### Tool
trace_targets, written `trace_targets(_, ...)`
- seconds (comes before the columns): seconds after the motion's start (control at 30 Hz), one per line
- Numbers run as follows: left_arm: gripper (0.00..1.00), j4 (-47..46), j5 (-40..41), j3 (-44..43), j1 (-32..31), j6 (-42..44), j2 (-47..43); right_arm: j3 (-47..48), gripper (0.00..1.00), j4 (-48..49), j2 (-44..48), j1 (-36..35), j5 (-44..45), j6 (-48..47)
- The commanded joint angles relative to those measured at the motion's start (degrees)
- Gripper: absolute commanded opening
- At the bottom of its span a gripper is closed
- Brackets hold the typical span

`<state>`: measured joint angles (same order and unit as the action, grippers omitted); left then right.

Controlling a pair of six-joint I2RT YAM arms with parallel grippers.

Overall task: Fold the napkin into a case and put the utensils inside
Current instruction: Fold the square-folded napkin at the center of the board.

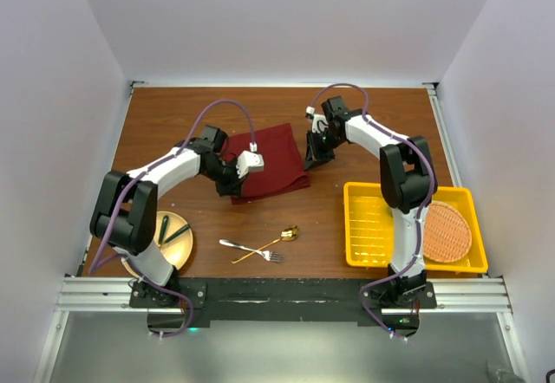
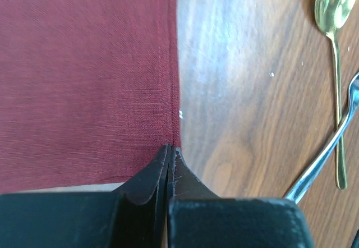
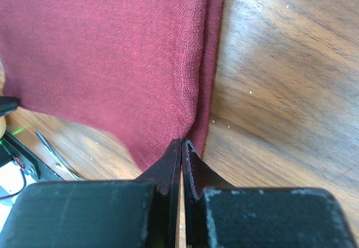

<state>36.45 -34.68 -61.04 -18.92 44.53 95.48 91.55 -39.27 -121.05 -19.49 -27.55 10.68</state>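
Note:
The maroon napkin point(image 1: 270, 161) lies folded on the table's middle, at an angle. My left gripper point(image 1: 234, 191) is shut on its near-left corner; in the left wrist view the jaws point(image 2: 170, 148) pinch the hem of the cloth point(image 2: 84, 74). My right gripper point(image 1: 314, 159) is shut on its right corner; in the right wrist view the jaws point(image 3: 183, 142) pinch a doubled edge of the cloth point(image 3: 112, 51). The silver fork point(image 1: 247, 247) and gold spoon point(image 1: 282, 236) lie crossed near the front edge. The spoon point(image 2: 331, 12) and fork point(image 2: 328, 150) also show in the left wrist view.
A yellow tray point(image 1: 368, 227) at the front right holds a round orange woven mat point(image 1: 447, 231). A yellow plate point(image 1: 182, 243) with dark green-handled cutlery point(image 1: 165, 230) sits at the front left beside the left arm.

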Motion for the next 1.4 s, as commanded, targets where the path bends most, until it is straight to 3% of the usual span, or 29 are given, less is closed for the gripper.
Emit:
trace_targets(0.0,0.00,-1.8,0.9,3.0,-0.2,0.3,2.0,-0.8,0.00,1.7,-0.7,0.0,1.4,-1.0)
trace_targets(0.17,0.00,-3.1,4.0,4.7,0.0,1.4,2.8,-0.3,0.00,1.1,-1.2,0.0,1.3,-1.4)
trace_targets(0.2,0.09,-3.0,4.3,4.8,0.0,1.4,2.7,-0.1,0.00,0.4,-1.2,0.1,1.3,-1.9)
trace_targets(0.23,0.14,-2.4,4.0,4.6,0.1,1.3,2.3,0.3,0.04,-0.1,-1.2,0.0,1.2,-2.3)
trace_targets(0.27,0.26,-1.9,3.5,4.0,0.5,1.3,2.2,0.7,0.14,-1.8,-1.3,0.0,1.0,-2.7)
trace_targets(0.33,0.33,0.0,1.7,3.1,1.1,1.4,0.9,2.7,0.24,-3.4,-0.9,0.1,1.0,-4.2)
trace_targets(0.37,0.37,0.7,0.8,2.0,1.9,1.3,0.2,3.5,0.36,-4.1,-0.4,0.2,1.0,-4.6)
trace_targets(0.5,0.38,2.8,-4.8,-1.4,3.3,-0.8,-4.4,7.9,0.49,-7.5,1.5,0.4,-0.4,-7.4)
trace_targets(0.7,0.35,-6.5,-6.5,-1.2,3.4,-12.7,-6.5,9.7,0.45,-3.4,2.5,-0.6,-8.5,-5.2)
trace_targets(0.83,0.21,-8.2,-5.1,-0.8,3.4,-18.9,-2.6,7.1,0.39,-1.1,1.8,-3.4,-11.3,-4.4)
trace_targets(1.0,0.13,-9.1,-2.7,0.1,3.4,-20.6,1.1,-0.2,0.31,3.4,1.1,-3.9,-10.2,-4.6)
trace_targets(1.37,0.09,-7.2,1.8,3.2,3.4,-19.1,4.6,-11.7,0.31,5.5,1.1,-2.7,-8.5,-4.4)
